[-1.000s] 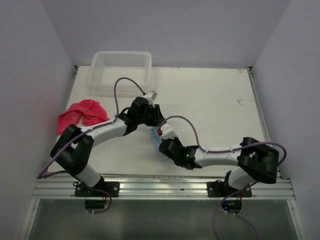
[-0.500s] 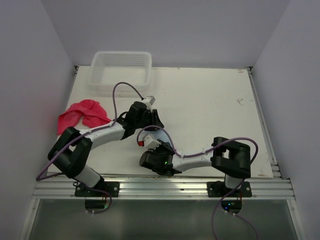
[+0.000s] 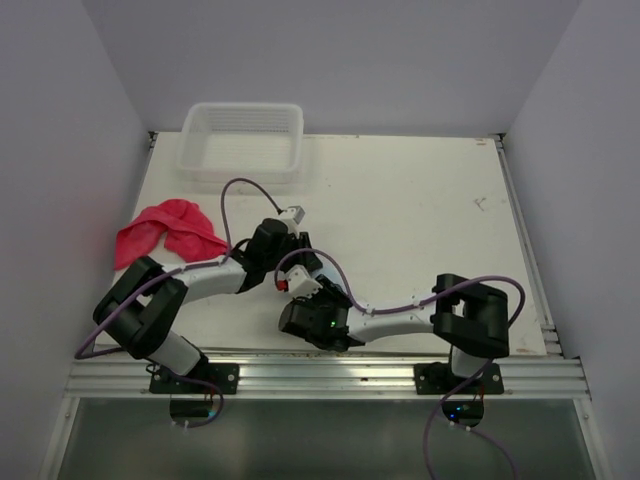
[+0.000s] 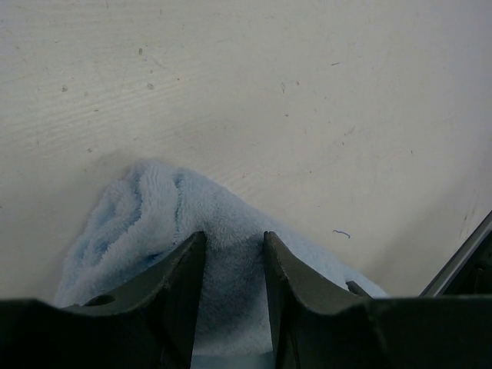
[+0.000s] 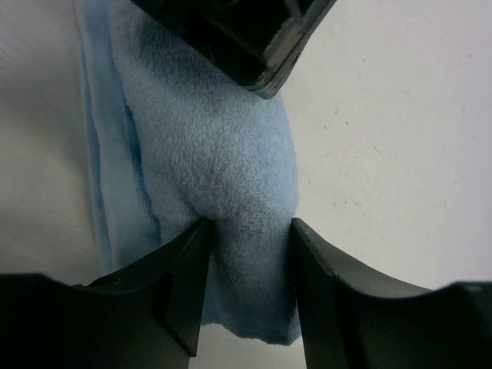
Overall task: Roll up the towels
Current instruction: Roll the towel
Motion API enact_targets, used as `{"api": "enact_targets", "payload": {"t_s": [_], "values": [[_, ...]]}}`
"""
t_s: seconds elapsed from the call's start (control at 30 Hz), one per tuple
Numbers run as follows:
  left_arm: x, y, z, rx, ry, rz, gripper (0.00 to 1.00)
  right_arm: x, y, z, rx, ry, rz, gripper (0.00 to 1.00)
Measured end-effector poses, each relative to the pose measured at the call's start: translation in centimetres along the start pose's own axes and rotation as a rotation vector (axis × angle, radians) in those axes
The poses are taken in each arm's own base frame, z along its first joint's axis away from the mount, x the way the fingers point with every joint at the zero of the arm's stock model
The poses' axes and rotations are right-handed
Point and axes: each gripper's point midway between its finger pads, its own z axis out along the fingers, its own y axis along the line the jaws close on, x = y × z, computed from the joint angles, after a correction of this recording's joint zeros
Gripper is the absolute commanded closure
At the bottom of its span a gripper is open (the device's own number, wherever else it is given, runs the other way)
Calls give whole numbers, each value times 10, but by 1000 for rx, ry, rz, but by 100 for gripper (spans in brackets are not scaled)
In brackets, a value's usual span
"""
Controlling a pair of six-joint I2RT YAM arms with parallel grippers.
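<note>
Right now my left gripper (image 4: 233, 242) pinches a raised ridge of the light blue terry cloth towel (image 4: 138, 223), which lies bunched on the white table (image 4: 307, 92) near its front edge. My right gripper (image 5: 248, 231) is opening around another fold of that towel, facing the left one. The bright pinkish-red cloth towel (image 3: 165, 228) lies crumpled well apart, by the table's left edge.

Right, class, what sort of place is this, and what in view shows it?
Probably a robot test cell: a left arm and right arm mounted on a metal rail at a white table, plain walls close around, and props: plastic basket, pink towel, blue towel.
</note>
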Motion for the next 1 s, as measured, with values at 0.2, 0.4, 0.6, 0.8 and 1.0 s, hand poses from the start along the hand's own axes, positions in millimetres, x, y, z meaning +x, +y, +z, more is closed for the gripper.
{"api": "enact_targets", "payload": {"t_s": [0.2,0.4,0.6,0.8,1.0], "values": [[2,2,-3,-1,-10,2,59,-25,-6,-26,-165,-51,159,32],[4,3,-5,4,-19,3,59,-47,-31,-32,-344,-88,451,28],[7,4,-8,9,-28,0,59,-21,-41,-5,-432,13,650,28],[9,5,-10,13,-34,-8,59,-12,-15,0,-530,80,705,32],[10,5,-12,16,-38,-15,59,17,11,4,-586,161,738,42]]}}
